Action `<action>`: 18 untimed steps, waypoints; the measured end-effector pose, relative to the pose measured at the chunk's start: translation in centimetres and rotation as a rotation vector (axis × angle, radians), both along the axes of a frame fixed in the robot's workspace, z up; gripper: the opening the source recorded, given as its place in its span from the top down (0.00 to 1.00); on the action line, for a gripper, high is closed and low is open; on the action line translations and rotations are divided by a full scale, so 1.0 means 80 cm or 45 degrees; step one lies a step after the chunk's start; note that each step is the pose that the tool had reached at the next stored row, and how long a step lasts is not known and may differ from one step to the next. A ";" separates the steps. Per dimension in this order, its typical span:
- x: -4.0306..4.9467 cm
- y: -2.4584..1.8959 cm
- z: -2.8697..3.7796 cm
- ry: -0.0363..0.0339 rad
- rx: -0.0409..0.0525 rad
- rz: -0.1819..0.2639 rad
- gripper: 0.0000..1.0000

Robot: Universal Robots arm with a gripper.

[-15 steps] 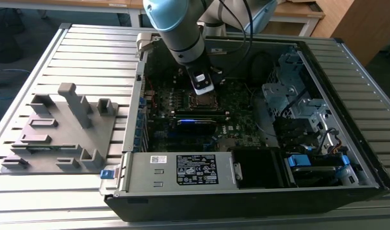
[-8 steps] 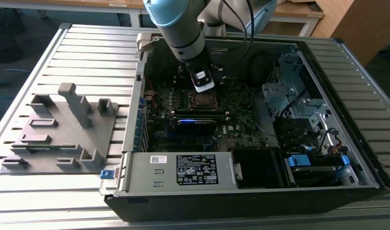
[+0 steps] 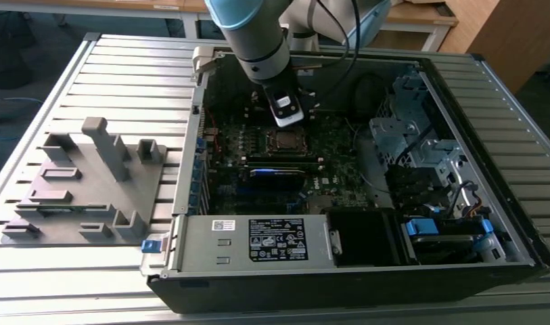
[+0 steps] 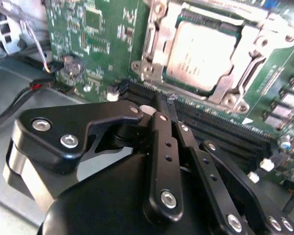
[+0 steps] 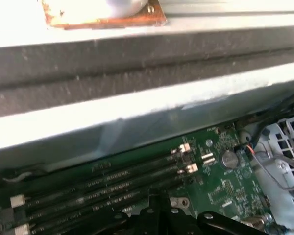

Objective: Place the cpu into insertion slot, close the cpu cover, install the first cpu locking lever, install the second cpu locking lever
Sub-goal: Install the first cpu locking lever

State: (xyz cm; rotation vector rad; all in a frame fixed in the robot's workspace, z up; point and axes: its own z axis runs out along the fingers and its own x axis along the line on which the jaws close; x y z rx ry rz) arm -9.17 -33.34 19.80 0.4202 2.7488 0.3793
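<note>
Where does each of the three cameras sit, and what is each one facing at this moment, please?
Exterior view: off the arm, above, looking down into the open computer case; the arm and gripper show over the cpu.
Second wrist view: on the arm, facing the cpu under its cpu cover; gripper linkage shows.
First wrist view: on the arm, facing memory slots and case wall.
Both wrist views share the memory slots.
</note>
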 end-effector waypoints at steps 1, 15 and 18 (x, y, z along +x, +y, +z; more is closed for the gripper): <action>0.000 0.0000 0.0000 0.0000 -0.016 -0.004 0.90; 0.001 0.0000 -0.0008 0.0783 -0.072 -0.020 0.90; 0.002 0.0000 -0.0012 0.1135 -0.078 -0.019 0.90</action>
